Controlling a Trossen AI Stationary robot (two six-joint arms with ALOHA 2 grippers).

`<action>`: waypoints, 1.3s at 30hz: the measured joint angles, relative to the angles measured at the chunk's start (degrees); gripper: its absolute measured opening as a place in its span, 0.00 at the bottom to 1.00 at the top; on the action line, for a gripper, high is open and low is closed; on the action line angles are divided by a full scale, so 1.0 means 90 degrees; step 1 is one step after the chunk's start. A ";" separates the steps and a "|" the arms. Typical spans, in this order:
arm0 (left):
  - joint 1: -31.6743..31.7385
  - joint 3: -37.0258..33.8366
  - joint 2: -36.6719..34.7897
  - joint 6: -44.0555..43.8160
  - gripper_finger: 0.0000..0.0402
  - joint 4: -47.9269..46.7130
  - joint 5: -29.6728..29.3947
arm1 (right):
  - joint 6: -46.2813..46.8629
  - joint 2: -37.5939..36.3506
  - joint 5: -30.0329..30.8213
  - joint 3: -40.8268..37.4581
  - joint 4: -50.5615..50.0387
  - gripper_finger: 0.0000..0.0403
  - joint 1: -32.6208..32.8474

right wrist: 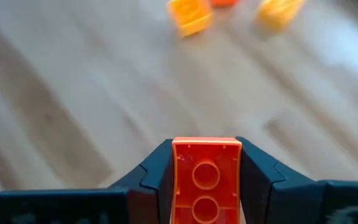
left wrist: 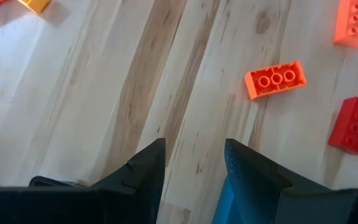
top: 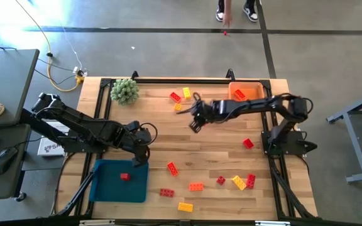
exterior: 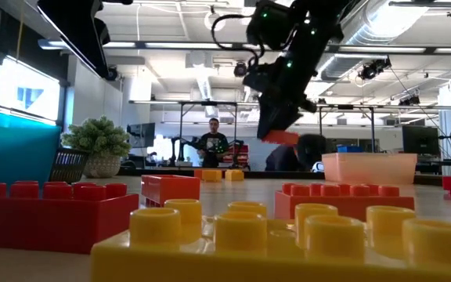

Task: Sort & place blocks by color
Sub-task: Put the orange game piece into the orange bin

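Observation:
Red, orange and yellow blocks lie scattered on the wooden table, several near the front edge, such as an orange one [top: 196, 186] and a yellow one [top: 185, 206]. One red block [top: 125, 176] lies in the blue tray [top: 105, 188]. An orange block [top: 239, 95] lies in the orange tray [top: 255, 88] at the far right. My right gripper [top: 195, 122] hangs over the table's middle, shut on an orange block [right wrist: 207, 177]. My left gripper [top: 144, 150] stands open over the blue tray's far right corner, with nothing between its fingers [left wrist: 145, 168]. My right gripper pinches the orange block by two opposite side walls [right wrist: 178, 168] between its two fingers. The fingers slant downward. The block's hollow underside faces the wrist camera. The block [exterior: 282, 138] hangs lifted well clear of the table.
A green spiky plant ball [top: 125, 91] stands at the far left corner. Red [top: 175, 96], yellow [top: 186, 93] and orange [top: 178, 107] blocks lie just beyond my right gripper. Under the left wrist lie an orange block [left wrist: 276, 79] and a red one [left wrist: 355, 124]. A person's feet [top: 234, 11] show beyond the table.

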 joint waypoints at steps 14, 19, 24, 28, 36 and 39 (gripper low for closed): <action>0.0239 0.0000 0.0000 0.0368 0.38 0.0685 -0.0828 | -0.0956 -0.1702 0.1249 0.0000 -0.0850 0.27 -0.1256; 0.0653 0.0000 0.0000 0.1063 0.38 0.1448 -0.1424 | -0.1090 -0.2033 0.1684 0.0002 -0.0966 0.27 -0.1795; 0.1225 0.0000 0.0000 0.2053 0.38 0.2278 -0.1967 | -0.1243 -0.2070 0.1817 0.0002 -0.1066 0.27 -0.2528; 0.1742 0.0000 0.0000 0.2801 0.38 0.2830 -0.1980 | -0.1386 -0.1903 0.1655 0.0005 -0.1194 0.28 -0.3179; 0.2558 0.0000 0.0000 0.3416 0.38 0.3451 -0.1626 | -0.1715 -0.1529 0.1083 0.0007 -0.1230 0.28 -0.4212; 0.2754 0.0000 0.0000 0.3279 0.38 0.3436 -0.1174 | -0.1780 -0.1294 0.0838 0.0007 -0.1452 0.28 -0.4484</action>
